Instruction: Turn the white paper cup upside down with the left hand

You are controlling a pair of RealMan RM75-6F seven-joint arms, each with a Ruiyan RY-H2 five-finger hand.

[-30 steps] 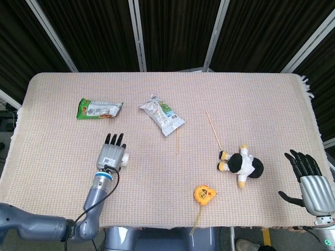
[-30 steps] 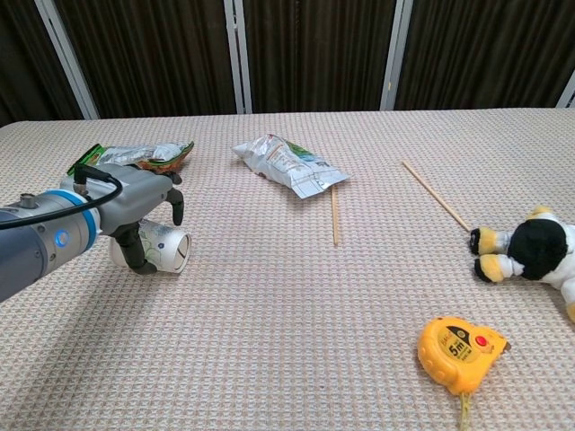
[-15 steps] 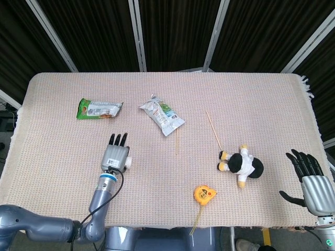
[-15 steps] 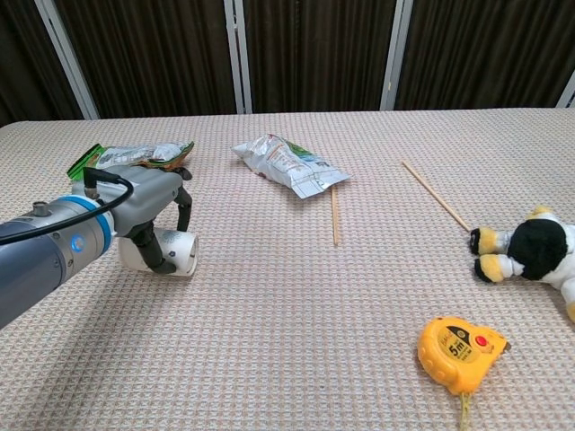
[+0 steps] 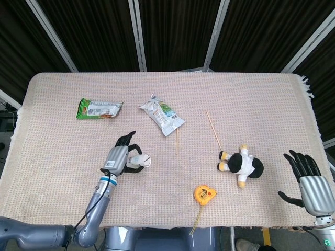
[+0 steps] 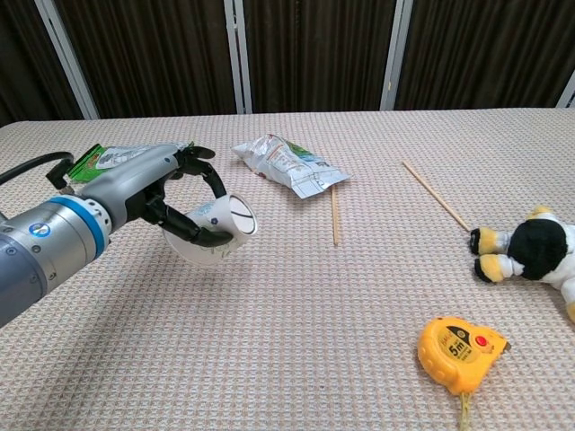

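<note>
White paper cup (image 6: 218, 231) sits gripped in my left hand (image 6: 171, 202), lifted, lying sideways, base facing right.

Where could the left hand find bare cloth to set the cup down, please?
Bare cloth lies below the left hand and white paper cup, reaching toward the tape measure. Beyond them, the green packet, white bag and stick crowd things.
</note>
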